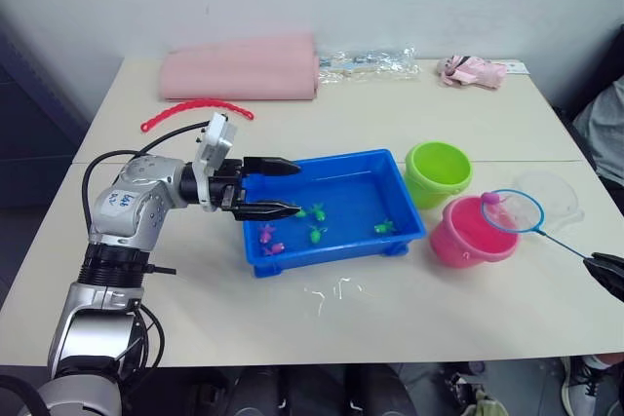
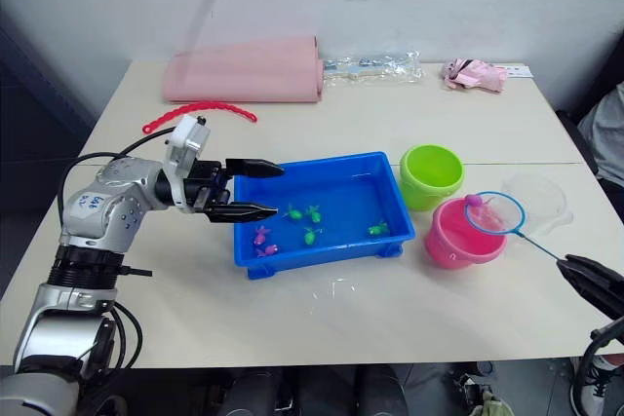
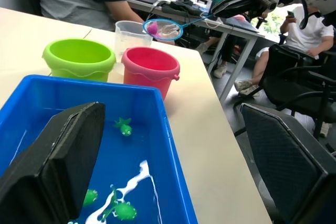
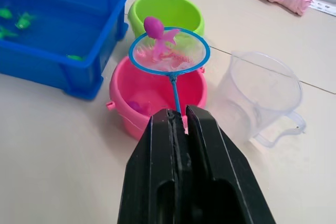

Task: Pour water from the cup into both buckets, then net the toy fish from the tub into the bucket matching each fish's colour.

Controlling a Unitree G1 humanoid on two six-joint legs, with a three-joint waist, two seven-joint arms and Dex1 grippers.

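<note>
Holding the net [image 4: 169, 52] clenched in your right gripper [image 4: 179, 124], pink fish [image 4: 157, 35] aboard, above the pink bucket [image 4: 157, 95]: tip it gently. Left gripper [image 1: 283, 188] gapes at the tub [image 1: 336, 241].

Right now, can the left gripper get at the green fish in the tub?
Probably yes. The left gripper hangs open over the near-left end of the tub, green fish just beyond its fingertips, nothing between. The right gripper holds the net away over the pink bucket.
</note>
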